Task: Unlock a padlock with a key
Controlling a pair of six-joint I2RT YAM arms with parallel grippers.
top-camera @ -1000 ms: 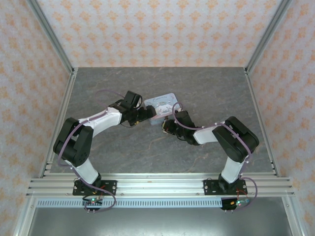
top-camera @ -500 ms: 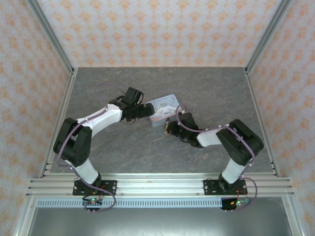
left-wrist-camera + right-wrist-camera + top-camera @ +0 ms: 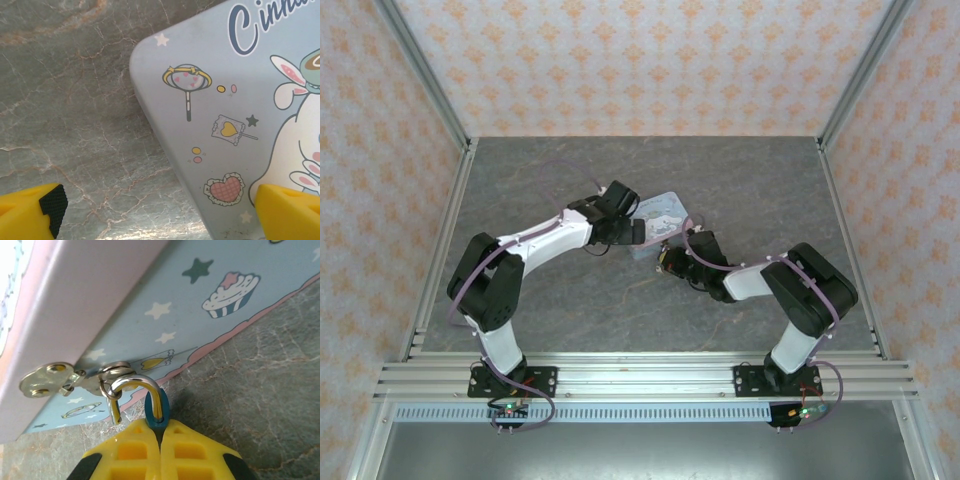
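Observation:
The tiny teal padlock [image 3: 156,415] is pinched between my right gripper's [image 3: 161,432] yellow fingers [image 3: 127,452], which are shut on its body. Its silver shackle [image 3: 137,381] arches up through the metal hasp [image 3: 80,380] on the side of the pastel cartoon box [image 3: 165,315]. A thin metal leg [image 3: 114,412] hangs at the shackle's left end; I cannot tell whether it is the key. My left gripper [image 3: 160,212] is open and straddles a corner of the box lid [image 3: 225,110], with one finger [image 3: 35,212] over the table and the other [image 3: 290,212] over the lid.
From above, the box [image 3: 670,207] lies mid-table between the left gripper [image 3: 636,232] and the right gripper [image 3: 666,258]. The grey marble tabletop [image 3: 570,170] is bounded by metal frame posts [image 3: 425,75] and patterned walls.
My left arm has swung right and its open gripper now covers the box's left corner. The right gripper has kept its hold on the padlock and shifted slightly.

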